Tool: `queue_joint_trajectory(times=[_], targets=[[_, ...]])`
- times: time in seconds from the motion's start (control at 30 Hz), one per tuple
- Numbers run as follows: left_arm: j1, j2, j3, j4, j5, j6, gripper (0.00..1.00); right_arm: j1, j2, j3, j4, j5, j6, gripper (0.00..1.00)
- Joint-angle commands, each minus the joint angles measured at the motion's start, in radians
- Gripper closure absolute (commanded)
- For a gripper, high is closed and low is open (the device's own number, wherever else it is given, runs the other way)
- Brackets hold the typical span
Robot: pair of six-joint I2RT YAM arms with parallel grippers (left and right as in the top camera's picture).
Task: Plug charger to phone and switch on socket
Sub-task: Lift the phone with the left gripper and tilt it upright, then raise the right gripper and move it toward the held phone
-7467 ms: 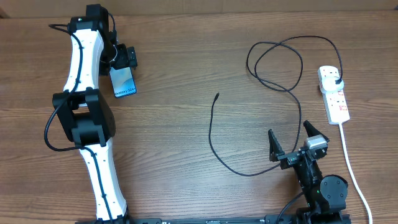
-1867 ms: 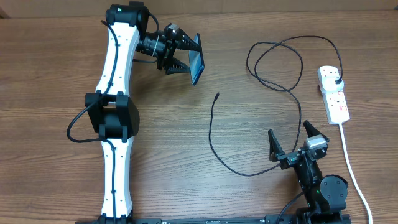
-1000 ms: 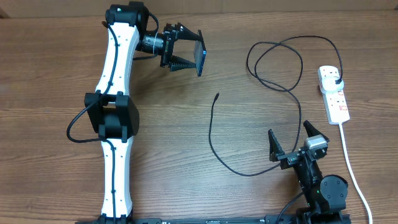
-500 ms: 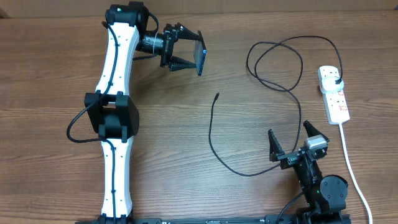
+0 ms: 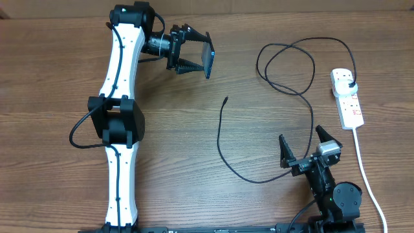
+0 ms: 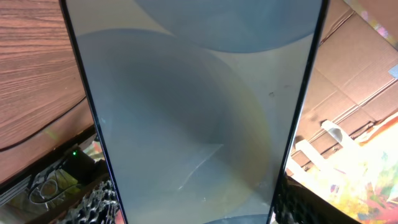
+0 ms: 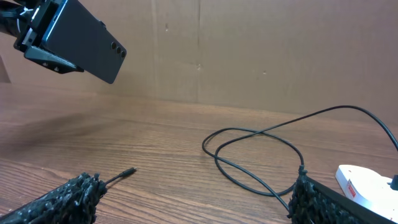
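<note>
Left hand (image 5: 202, 53) clamped on phone (image 5: 209, 61), edge-on above bench (image 5: 168, 168). Right hand (image 5: 300, 136) spread, empty. Charger (image 5: 218, 133) on bench: light, limp. I'd pinch just behind the tip.

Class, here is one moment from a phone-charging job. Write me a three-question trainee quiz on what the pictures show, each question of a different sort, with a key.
1. True or false: the right gripper holds the phone.
2. Where is the connector tip of the charger? A) plugged into the phone B) loose on the table C) between the right jaws
3. Fill in: the charger's black plug sits in the white ____.

Key
1. False: the left gripper holds it in the air, and the right jaws are open and hold nothing.
2. B
3. socket
</note>
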State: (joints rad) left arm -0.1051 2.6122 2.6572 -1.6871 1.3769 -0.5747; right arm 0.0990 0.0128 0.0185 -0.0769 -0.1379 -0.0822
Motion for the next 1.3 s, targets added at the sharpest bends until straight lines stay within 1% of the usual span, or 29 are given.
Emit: queue_joint_trajectory(times=[0.0, 0.4, 0.73, 0.93, 1.0, 1.27], targets=[[-0.007, 0.007, 0.029, -0.003, 0.063, -0.009, 0.96, 0.005, -0.010, -0.010, 0.003, 0.010, 0.004, 0.00], [-0.007, 0.007, 0.029, -0.003, 0.029, -0.009, 0.96, 0.005, -0.010, -0.010, 0.007, 0.006, 0.004, 0.00], [-0.007, 0.007, 0.029, -0.003, 0.031, -0.011, 0.96, 0.005, -0.010, -0.010, 0.011, 0.005, 0.009, 0.00], [-0.007, 0.007, 0.029, -0.003, 0.051, -0.073, 0.96, 0.005, -0.010, -0.010, 0.011, 0.006, 0.121, 0.00], [-0.009, 0.007, 0.029, -0.003, 0.076, -0.072, 0.96, 0.005, -0.010, -0.010, 0.011, 0.006, 0.121, 0.00], [-0.039, 0.007, 0.029, -0.003, 0.094, 0.014, 0.96, 0.005, -0.010, -0.010, 0.010, 0.006, 0.126, 0.00]])
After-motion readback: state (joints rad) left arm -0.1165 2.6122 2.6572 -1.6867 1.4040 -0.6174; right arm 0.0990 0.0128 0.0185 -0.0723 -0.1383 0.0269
